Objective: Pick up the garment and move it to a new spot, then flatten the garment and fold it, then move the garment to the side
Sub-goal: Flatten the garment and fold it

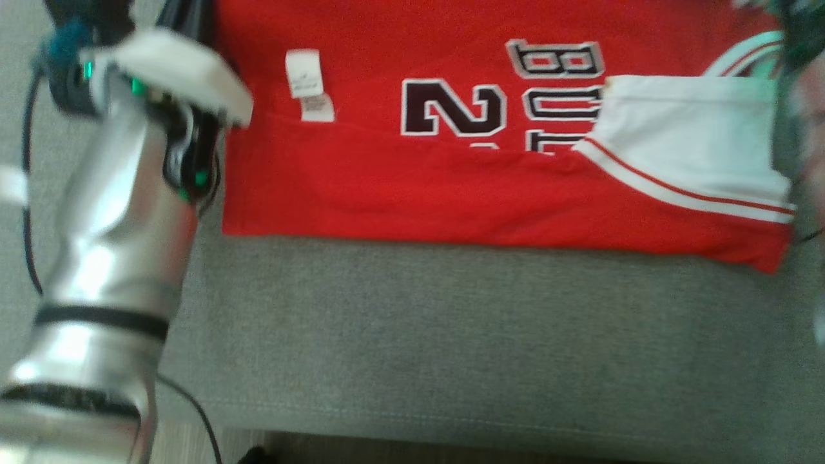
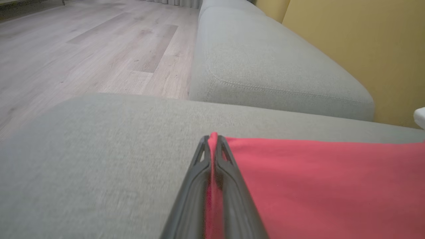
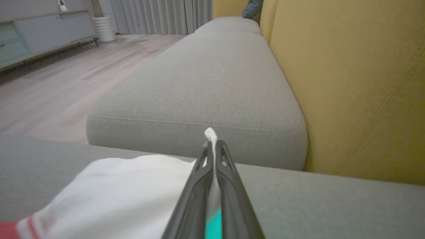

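Observation:
The garment (image 1: 387, 180) is a red jersey with dark numbers, a white tag and a white striped panel, lying across the grey sofa seat (image 1: 451, 335). In the left wrist view my left gripper (image 2: 213, 137) is shut on a pinch of the garment's (image 2: 315, 182) red edge. My right gripper (image 3: 212, 142) is shut on the garment's white panel (image 3: 126, 192), and a tuft of cloth pokes out past its tips. In the head view my silver left forearm (image 1: 109, 258) rises along the jersey's left edge. The right wrist (image 1: 799, 38) is a blur at the top right corner.
A second grey cushion (image 2: 265, 66) adjoins the seat, with a yellow backrest (image 3: 348, 83) behind it. Wood floor (image 2: 83, 49) lies beside the sofa, and a low cabinet (image 3: 33, 36) stands far off. A black cable (image 1: 26, 161) hangs by my left arm.

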Controlling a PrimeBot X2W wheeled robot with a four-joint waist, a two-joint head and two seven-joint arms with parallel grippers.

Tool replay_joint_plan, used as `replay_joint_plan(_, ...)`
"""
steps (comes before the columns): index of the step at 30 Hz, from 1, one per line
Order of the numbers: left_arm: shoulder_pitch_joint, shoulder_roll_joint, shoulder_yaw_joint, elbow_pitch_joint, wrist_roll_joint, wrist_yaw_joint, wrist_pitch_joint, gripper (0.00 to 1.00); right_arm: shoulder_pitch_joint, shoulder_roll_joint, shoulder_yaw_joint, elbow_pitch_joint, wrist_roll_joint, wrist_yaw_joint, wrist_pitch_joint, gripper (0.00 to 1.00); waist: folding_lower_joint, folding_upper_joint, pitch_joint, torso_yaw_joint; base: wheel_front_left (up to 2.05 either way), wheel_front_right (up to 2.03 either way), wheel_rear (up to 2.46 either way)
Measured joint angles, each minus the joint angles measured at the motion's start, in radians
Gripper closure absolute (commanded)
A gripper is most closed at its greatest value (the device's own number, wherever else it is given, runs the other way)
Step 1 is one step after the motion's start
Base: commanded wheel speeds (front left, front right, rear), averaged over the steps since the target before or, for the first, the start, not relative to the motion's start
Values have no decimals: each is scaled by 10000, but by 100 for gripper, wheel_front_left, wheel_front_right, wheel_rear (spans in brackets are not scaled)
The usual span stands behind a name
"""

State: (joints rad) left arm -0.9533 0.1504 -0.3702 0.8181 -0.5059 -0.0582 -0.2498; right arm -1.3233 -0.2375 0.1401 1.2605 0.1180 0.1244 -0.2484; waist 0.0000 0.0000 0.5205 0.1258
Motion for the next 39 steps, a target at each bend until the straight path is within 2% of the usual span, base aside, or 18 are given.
replay_joint_plan(4,1354,50,679,-370,387,228,0,100,1555,502,111,-1283,690,0,-15,100,0,0,-523,-325,0,0,0)
replay_joint_plan(14,3848,2,1730,-696,1264,194,0,100,5626,395,631,-4805,3126,0,-25,100,-1,1,-2033,-1214,0,0,0)
replay_joint_plan(18,4726,-159,1965,-692,1615,128,2,100,7171,374,821,-5480,3854,0,-25,100,-1,1,-2513,-1514,0,0,0)
replay_joint_plan(23,5567,-410,2334,-723,2008,238,2,100,8431,470,1041,-5634,4560,0,215,100,-1,1,-2970,-1736,0,0,0)
replay_joint_plan(24,5713,-464,2443,-775,2128,332,2,61,8580,539,1043,-5634,4723,0,217,82,-1,1,-3042,-1749,0,0,0)
replay_joint_plan(25,5863,-525,2569,-876,2238,454,2,8,8683,596,1080,-5630,4811,0,267,46,-1,1,-3106,-1748,0,0,0)
replay_joint_plan(26,6023,-579,2640,-1034,2341,598,2,0,8751,646,1103,-5626,4874,0,351,0,-1,1,-3163,-1732,0,0,0)
replay_joint_plan(33,7240,-970,3170,-2092,2817,1116,2,0,8853,658,855,-5488,4989,0,313,0,-1,1,-3394,-1301,0,0,0)
replay_joint_plan(39,8031,-1074,2945,-2506,2840,1104,4,0,8809,581,389,-4195,4523,0,345,0,-1,1,-3515,-603,0,0,0)
